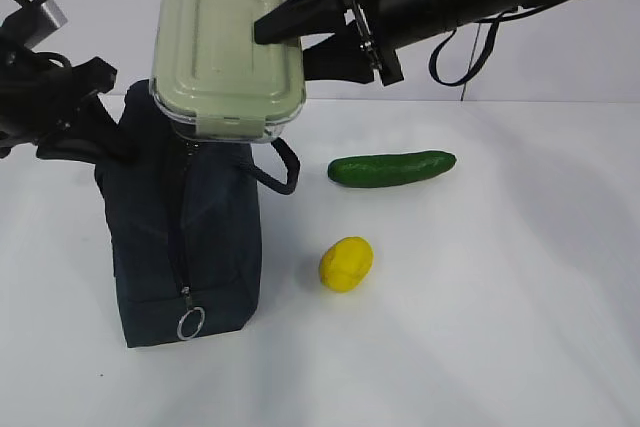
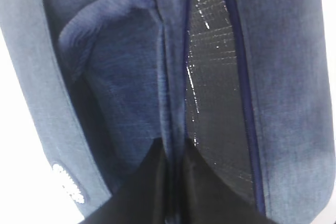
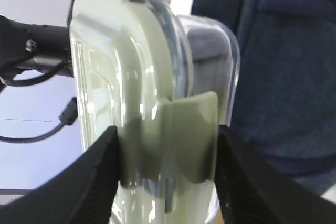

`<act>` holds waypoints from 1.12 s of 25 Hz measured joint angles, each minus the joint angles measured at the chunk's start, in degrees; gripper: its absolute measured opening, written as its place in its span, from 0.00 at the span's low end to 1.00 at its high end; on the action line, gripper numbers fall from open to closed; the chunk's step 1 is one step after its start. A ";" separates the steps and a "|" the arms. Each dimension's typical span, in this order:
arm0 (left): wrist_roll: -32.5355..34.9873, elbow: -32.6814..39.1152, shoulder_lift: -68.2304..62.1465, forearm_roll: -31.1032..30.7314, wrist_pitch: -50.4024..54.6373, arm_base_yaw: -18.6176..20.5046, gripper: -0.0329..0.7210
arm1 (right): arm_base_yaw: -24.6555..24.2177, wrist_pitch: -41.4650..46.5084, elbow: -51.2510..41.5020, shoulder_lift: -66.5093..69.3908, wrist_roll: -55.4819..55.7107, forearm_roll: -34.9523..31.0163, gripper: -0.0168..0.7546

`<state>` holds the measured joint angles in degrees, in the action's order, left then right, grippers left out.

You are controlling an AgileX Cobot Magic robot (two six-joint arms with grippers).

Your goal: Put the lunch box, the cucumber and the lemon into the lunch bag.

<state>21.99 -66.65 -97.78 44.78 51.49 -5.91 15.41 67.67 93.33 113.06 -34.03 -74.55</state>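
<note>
The lunch box [image 1: 228, 55], clear with a sage-green lid, hangs tilted above the top of the dark navy lunch bag [image 1: 180, 237]. My right gripper [image 1: 290, 35] is shut on its right end; in the right wrist view its jaws clamp the box [image 3: 157, 103] across lid and base. My left gripper [image 2: 176, 156] is shut on a fold of the bag's fabric [image 2: 121, 77] beside the silvery lining [image 2: 212, 93]. The cucumber [image 1: 392, 168] lies on the table right of the bag. The lemon [image 1: 346, 264] lies in front of it.
The bag's zipper runs down its front to a metal ring pull [image 1: 191, 323]. A loop handle [image 1: 283, 169] sticks out at the bag's right. The white table [image 1: 500, 327] spreads to the right and front.
</note>
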 joint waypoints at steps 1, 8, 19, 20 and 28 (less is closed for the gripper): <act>0.00 0.00 0.00 0.32 0.00 0.00 0.06 | 0.02 -0.10 0.97 0.49 0.00 -0.12 0.57; 0.00 0.00 0.00 1.63 0.47 0.00 0.06 | 0.34 -0.54 4.56 4.16 0.11 -0.70 0.57; 0.26 -0.89 0.00 2.97 1.96 0.00 0.05 | 1.77 -1.57 4.78 7.76 -0.12 -3.12 0.57; 0.26 -0.89 0.00 2.97 1.96 -0.11 0.05 | 1.77 -1.88 4.78 7.81 -0.37 -3.23 0.57; 0.39 -0.89 0.00 2.63 1.72 -2.78 0.05 | 1.77 -2.80 5.51 7.90 -0.98 -5.01 0.57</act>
<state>22.38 -67.54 -97.78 47.41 53.21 -8.68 17.17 64.87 98.84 120.96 -35.01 -79.56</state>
